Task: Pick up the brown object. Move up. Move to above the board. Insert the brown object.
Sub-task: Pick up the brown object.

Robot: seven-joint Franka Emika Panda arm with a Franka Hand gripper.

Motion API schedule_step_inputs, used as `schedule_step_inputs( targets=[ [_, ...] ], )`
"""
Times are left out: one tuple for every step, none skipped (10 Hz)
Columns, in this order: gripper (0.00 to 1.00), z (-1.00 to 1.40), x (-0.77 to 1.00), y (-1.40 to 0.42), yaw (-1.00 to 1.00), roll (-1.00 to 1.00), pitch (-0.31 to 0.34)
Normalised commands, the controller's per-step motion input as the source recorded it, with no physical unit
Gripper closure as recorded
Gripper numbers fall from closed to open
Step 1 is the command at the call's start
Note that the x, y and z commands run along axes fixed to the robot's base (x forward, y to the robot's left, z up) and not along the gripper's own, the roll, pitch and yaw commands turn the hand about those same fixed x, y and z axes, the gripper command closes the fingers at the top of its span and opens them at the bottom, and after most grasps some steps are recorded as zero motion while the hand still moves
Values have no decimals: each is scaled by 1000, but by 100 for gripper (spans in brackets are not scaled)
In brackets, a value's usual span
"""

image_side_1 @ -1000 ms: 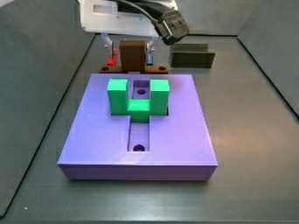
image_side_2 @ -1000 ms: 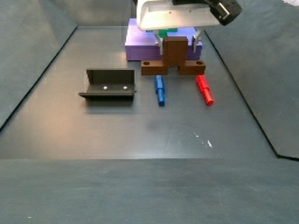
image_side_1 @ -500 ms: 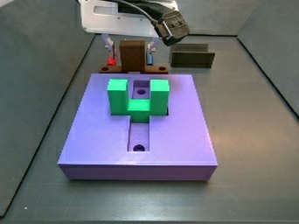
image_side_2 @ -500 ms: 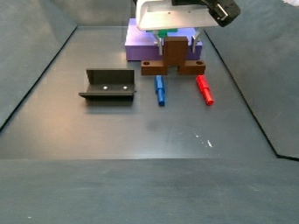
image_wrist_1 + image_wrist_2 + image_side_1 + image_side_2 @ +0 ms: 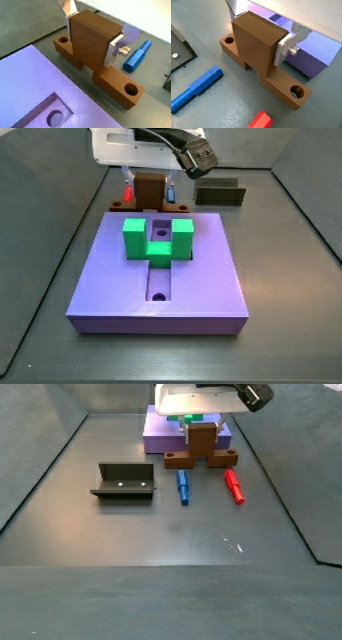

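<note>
The brown object [image 5: 256, 47] is pinched at its upright by the gripper [image 5: 93, 27], just beside the board [image 5: 160, 268]. One finger [image 5: 67, 7] is cut off; floor contact cannot be judged.

No text, label, brand, number or sign can be read in any view, neither on the hand [image 5: 95, 31] gripping the brown object [image 5: 93, 47] nor on the board [image 5: 160, 268].

White end effector [image 5: 202, 422] housing, black cables, flat silver fingers [image 5: 115, 49], silver screw
</note>
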Motion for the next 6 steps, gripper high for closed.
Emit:
schedule_step_inputs(
  targets=[
    [100,0,0,0,0,0,0],
    [100,0,0,0,0,0,0],
    [100,0,0,0,0,0,0],
    [100,0,0,0,0,0,0],
    [100,0,0,0,0,0,0],
    [100,0,0,0,0,0,0]
  ],
)
